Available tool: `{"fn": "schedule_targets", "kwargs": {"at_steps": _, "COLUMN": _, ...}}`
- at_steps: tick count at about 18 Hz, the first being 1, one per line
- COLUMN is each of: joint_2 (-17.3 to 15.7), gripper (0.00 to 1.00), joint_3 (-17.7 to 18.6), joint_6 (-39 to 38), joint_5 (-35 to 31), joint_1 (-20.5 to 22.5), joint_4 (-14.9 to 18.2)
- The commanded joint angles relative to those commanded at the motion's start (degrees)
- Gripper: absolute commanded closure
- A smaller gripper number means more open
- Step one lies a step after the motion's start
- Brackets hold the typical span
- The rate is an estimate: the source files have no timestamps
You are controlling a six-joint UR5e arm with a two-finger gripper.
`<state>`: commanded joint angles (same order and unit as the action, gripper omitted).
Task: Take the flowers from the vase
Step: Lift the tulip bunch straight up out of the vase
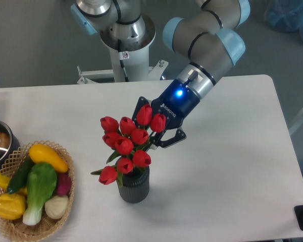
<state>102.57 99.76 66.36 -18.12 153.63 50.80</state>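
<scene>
Nearest the camera, below the gripper, the ribbed dark grey vase [134,187] stands on the white table [232,166], holding the red tulips [130,143]. Behind their upper buds the gripper [150,135] reaches in, fingers spread; any contact is hidden. Beyond it the arm [207,48] slants up and away, wrist ring glowing blue.

White lettering "ROBOTIQ" printed on the dark body of the gripper [152,135]. Small label on the robot base column [125,55]: illegible.
</scene>
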Motion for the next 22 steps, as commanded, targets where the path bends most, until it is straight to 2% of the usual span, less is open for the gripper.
{"fn": "schedule_targets", "kwargs": {"at_steps": 13, "joint_2": -1.1, "gripper": 0.57, "joint_3": -2.0, "joint_6": -2.8, "joint_5": 5.3, "joint_1": 0.8, "joint_4": 0.1}}
{"fn": "schedule_targets", "kwargs": {"at_steps": 19, "joint_2": -1.1, "gripper": 0.57, "joint_3": -6.2, "joint_6": -8.3, "joint_5": 5.8, "joint_1": 0.6, "joint_4": 0.0}}
{"fn": "schedule_targets", "kwargs": {"at_steps": 22, "joint_2": -1.1, "gripper": 0.57, "joint_3": -6.6, "joint_6": -8.7, "joint_5": 6.8, "joint_1": 0.6, "joint_4": 0.1}}
